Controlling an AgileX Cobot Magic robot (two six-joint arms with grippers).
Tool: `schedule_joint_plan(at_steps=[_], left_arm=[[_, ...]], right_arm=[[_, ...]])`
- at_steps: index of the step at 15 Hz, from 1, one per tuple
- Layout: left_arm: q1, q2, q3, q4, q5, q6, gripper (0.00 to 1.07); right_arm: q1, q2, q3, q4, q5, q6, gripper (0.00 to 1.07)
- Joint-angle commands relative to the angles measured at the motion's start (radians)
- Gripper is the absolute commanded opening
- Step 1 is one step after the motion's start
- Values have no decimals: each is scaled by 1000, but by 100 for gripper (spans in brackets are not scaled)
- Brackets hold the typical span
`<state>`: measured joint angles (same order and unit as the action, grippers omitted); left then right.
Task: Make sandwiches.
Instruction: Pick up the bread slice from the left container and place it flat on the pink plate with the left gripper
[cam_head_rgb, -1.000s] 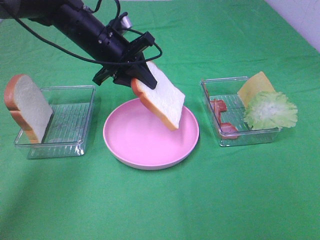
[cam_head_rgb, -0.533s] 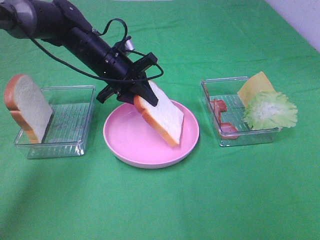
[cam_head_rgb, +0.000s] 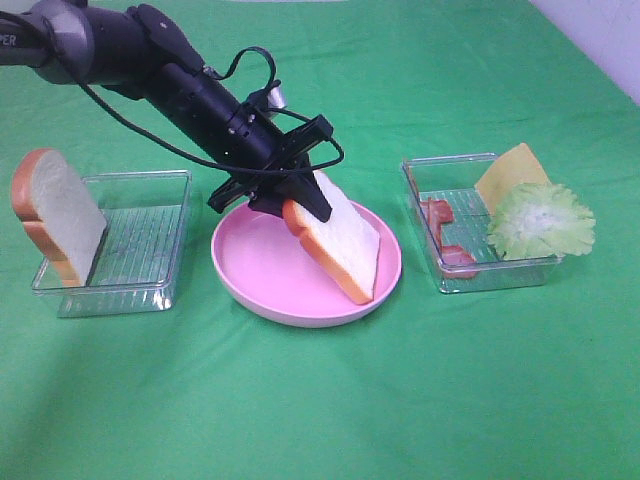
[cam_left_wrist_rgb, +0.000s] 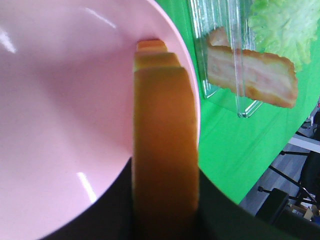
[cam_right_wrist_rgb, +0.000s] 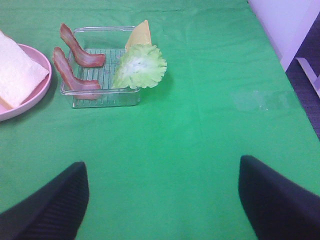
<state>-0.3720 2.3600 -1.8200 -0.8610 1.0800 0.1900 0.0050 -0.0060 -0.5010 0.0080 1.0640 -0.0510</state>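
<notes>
My left gripper (cam_head_rgb: 300, 205) is shut on the top edge of a white, brown-crusted bread slice (cam_head_rgb: 345, 240). The slice tilts steeply and its lower end touches the right side of the pink plate (cam_head_rgb: 255, 295). The left wrist view shows the slice's crust (cam_left_wrist_rgb: 165, 150) edge-on over the plate (cam_left_wrist_rgb: 60, 100). A second bread slice (cam_head_rgb: 55, 215) leans in the left clear tray (cam_head_rgb: 140, 245). The right tray (cam_head_rgb: 470, 275) holds bacon strips (cam_head_rgb: 440, 225), yellow cheese (cam_head_rgb: 510, 170) and lettuce (cam_head_rgb: 540, 220). My right gripper (cam_right_wrist_rgb: 160, 200) is open above bare cloth, well short of that tray (cam_right_wrist_rgb: 100, 97).
Green cloth covers the whole table. In the right wrist view the bacon (cam_right_wrist_rgb: 75, 50), lettuce (cam_right_wrist_rgb: 140, 65) and cheese (cam_right_wrist_rgb: 141, 35) sit ahead, with the plate's rim (cam_right_wrist_rgb: 40, 92) beside them. The table's right edge (cam_right_wrist_rgb: 275, 50) borders a pale floor.
My left gripper has come down and to the right with the bread slice. The slice hung above the plate; now its lower end rests on it. The right side has not changed.
</notes>
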Motion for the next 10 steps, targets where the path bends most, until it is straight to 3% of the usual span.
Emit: schedule_joint_plan(at_steps=[1, 3, 4, 6, 8, 10], left_arm=[[-8, -2, -4, 23, 35, -6, 50], [-8, -3, -6, 39, 38, -5, 75], [-8, -3, -6, 50, 40, -5, 79], [-8, -3, -12, 73, 51, -5, 79], [-8, -3, -113, 226, 181, -22, 79], [-9, -3, -195, 366, 210, -96, 79]], right_arm=[[-6, -14, 1, -8, -7, 3, 78], [-6, -14, 1, -8, -7, 3, 78], [-6, -14, 1, -8, -7, 3, 78], [-6, -14, 1, -8, -7, 3, 78], [-6, -14, 1, -8, -7, 3, 78], [-6, -14, 1, -8, -7, 3, 78]])
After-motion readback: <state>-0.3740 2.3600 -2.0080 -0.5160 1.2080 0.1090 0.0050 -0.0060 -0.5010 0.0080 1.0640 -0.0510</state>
